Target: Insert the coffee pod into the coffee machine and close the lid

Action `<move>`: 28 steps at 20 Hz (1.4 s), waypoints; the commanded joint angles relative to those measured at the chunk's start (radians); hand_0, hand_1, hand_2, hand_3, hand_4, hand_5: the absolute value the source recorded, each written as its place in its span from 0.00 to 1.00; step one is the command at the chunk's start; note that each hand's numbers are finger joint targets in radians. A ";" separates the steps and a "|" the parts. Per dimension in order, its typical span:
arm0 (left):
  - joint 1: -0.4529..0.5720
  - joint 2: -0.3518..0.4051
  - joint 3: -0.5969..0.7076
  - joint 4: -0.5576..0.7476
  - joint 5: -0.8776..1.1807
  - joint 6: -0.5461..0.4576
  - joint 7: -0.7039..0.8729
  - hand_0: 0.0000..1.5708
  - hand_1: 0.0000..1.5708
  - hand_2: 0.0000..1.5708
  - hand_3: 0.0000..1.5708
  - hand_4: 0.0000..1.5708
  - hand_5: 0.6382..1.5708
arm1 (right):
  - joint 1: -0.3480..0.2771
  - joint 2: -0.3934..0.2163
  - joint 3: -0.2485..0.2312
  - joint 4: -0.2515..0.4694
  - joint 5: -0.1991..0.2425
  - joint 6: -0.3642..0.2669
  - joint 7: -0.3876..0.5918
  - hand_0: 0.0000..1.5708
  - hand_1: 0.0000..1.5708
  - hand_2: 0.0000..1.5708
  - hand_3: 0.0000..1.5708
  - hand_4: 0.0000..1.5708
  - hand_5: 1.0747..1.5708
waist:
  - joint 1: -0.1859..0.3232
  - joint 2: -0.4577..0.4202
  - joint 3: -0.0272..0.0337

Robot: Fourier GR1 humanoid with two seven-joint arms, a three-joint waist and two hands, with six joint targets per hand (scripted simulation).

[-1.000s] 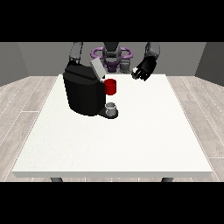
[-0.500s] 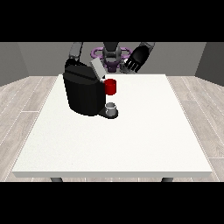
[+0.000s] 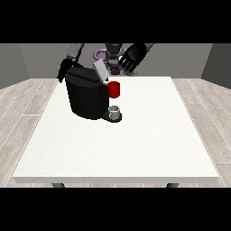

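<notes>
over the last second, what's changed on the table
The hand at the view's right has swung from the table's far right side inward, towards the coffee machine and its raised lid, taking hold of nothing. The machine and the red thing at the machine stayed put; the hand at the view's left has come out at the machine's back left.

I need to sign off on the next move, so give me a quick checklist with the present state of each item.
1. Lid open: ok, it stands tilted up above the machine.
2. Pod located: cannot tell; a grey thing sits on the machine's base, but it may not be the pod.
3. Hand at the view's right free: ok, it is raised behind the machine, with nothing seen in it.
4. Hand at the view's left: cannot tell, though mostly in view at the machine's back left.
5. Red thing at the machine: ok, visible at its front.
</notes>
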 commanded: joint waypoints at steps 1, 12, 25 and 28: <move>-0.101 0.023 0.022 0.009 0.005 -0.022 0.037 0.74 0.74 0.79 0.81 0.31 1.00 | -0.043 -0.025 -0.029 0.003 -0.025 0.025 -0.006 0.00 0.00 0.00 0.00 0.11 1.00 | -0.029 0.054 0.0003; -0.132 0.034 0.022 0.064 -0.025 0.030 0.015 0.76 0.76 0.82 0.79 0.31 1.00 | -0.090 -0.013 -0.014 -0.030 0.011 -0.016 0.024 0.00 0.00 0.00 0.00 0.00 1.00 | -0.051 0.136 -0.0001; -0.148 0.024 0.013 0.085 -0.037 0.034 -0.016 0.76 0.76 0.79 0.77 0.28 1.00 | -0.125 -0.054 -0.062 0.002 -0.019 0.010 0.010 0.00 0.00 0.00 0.00 0.06 1.00 | -0.040 0.157 0.0000; -0.190 0.086 0.032 0.106 -0.037 0.020 -0.039 0.76 0.76 0.79 0.76 0.27 1.00 | -0.135 -0.033 -0.052 -0.015 -0.029 0.013 -0.010 0.00 0.00 0.00 0.00 0.00 1.00 | -0.066 0.212 0.0001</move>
